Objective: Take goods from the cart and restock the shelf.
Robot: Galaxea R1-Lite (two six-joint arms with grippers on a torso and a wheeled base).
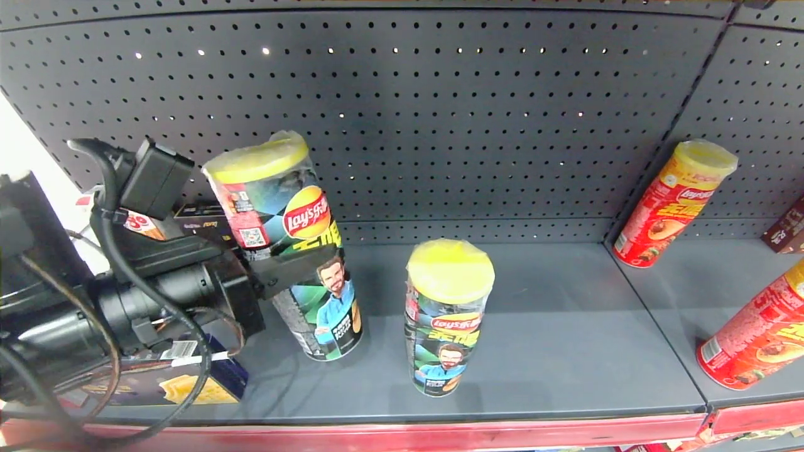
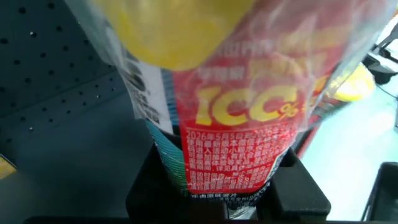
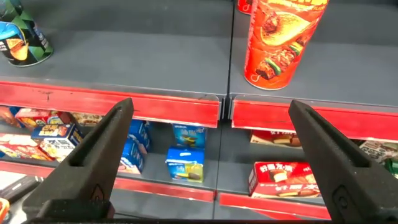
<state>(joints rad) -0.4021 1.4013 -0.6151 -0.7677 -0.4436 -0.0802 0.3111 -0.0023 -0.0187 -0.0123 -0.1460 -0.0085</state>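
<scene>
Left gripper (image 1: 300, 271) clamps a green chips can (image 1: 276, 207) at mid-height, tilted, just left of the standing green can (image 1: 447, 314) on the grey shelf (image 1: 565, 333); we cannot tell whether its base touches. Right of that standing can, before the shelf's edge, the right gripper (image 3: 210, 109) hangs spread wide, near a red can (image 3: 283, 43).

Light is pricking through the grey pegboard panel (image 1: 477, 125); below it a red strip (image 1: 440, 433) is edging the grey shelf (image 1: 565, 326).
</scene>
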